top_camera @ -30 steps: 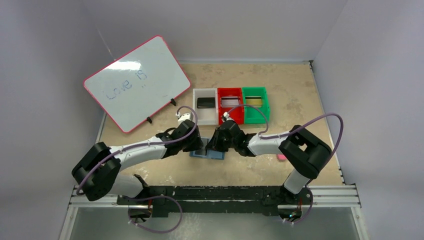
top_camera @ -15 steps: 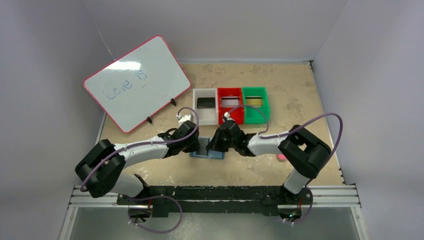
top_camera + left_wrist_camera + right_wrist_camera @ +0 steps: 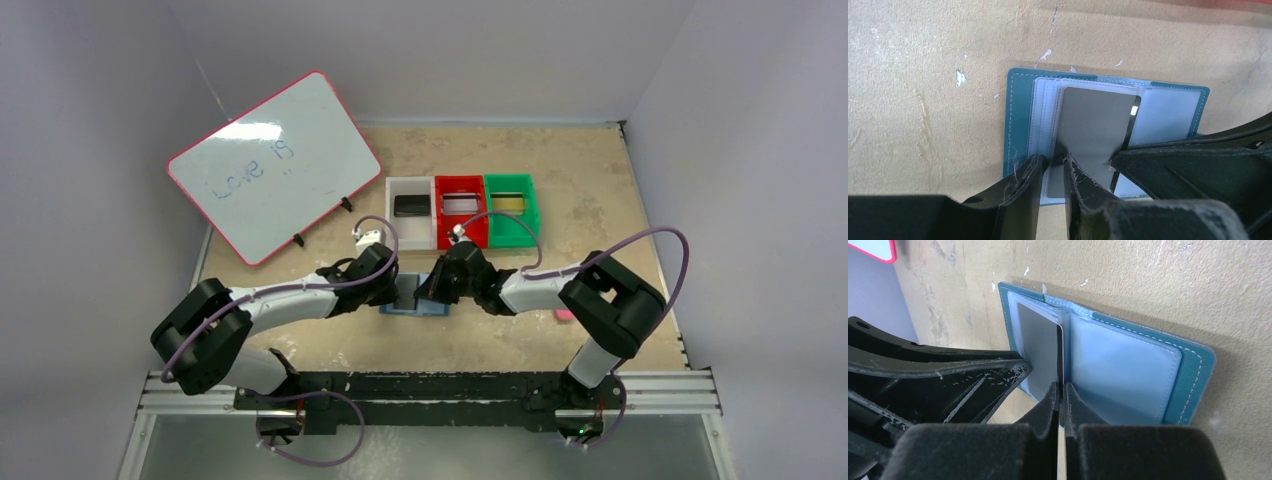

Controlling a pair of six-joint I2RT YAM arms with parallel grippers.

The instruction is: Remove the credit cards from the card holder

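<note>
On the tabletop (image 3: 600, 190) the card holder (image 3: 1020, 110) is lying open and flat between both arms. A grey card (image 3: 1093, 125) is sitting in one pocket, one long edge tilting up. The right pincer (image 3: 1060, 395) is clamping that edge. The left pincer (image 3: 1052, 167) is hovering narrow at the holder's near edge; can't tell if it's gripping.

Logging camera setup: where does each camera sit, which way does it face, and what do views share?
Top: above and behind the robot, looking down on table; left arm, right arm show.
Left wrist: on left arm, looking down at holder and card; left jaws below.
Right wrist: on right arm, looking down at holder; right jaws shut on card.
Shared: wrist views both show holder, card, the other's jaws.
</note>
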